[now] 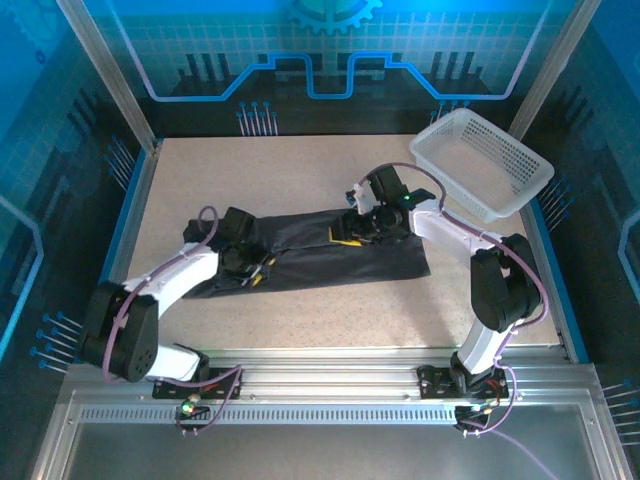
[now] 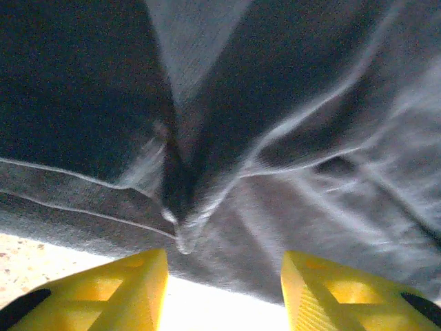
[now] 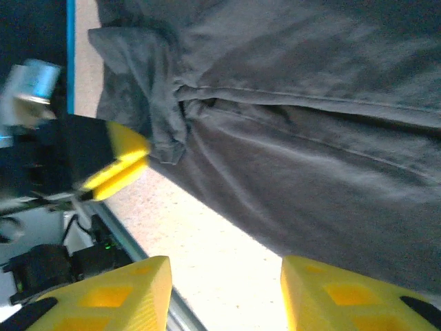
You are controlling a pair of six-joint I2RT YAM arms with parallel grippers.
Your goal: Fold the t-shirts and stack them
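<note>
A dark charcoal t-shirt (image 1: 310, 255) lies folded into a long band across the middle of the table. My left gripper (image 1: 255, 272) sits low at the band's left end. In the left wrist view its yellow fingers (image 2: 138, 283) stand apart at the cloth's (image 2: 275, 138) wrinkled edge; the left gripper (image 2: 224, 265) is open with bare table between the tips. My right gripper (image 1: 350, 232) is over the band's upper middle. The right wrist view has the right gripper (image 3: 226, 269) open above bare table, just off the shirt's (image 3: 310, 103) edge. The left gripper's yellow finger (image 3: 117, 165) shows there beside a sleeve.
A white lattice basket (image 1: 510, 142) stands at the back right corner, tilted on the table's raised edge. Speckled tabletop (image 1: 300, 170) lies bare behind and in front of the shirt. Blue-edged walls bound the table left and right; a metal rail (image 1: 330, 375) runs along the near edge.
</note>
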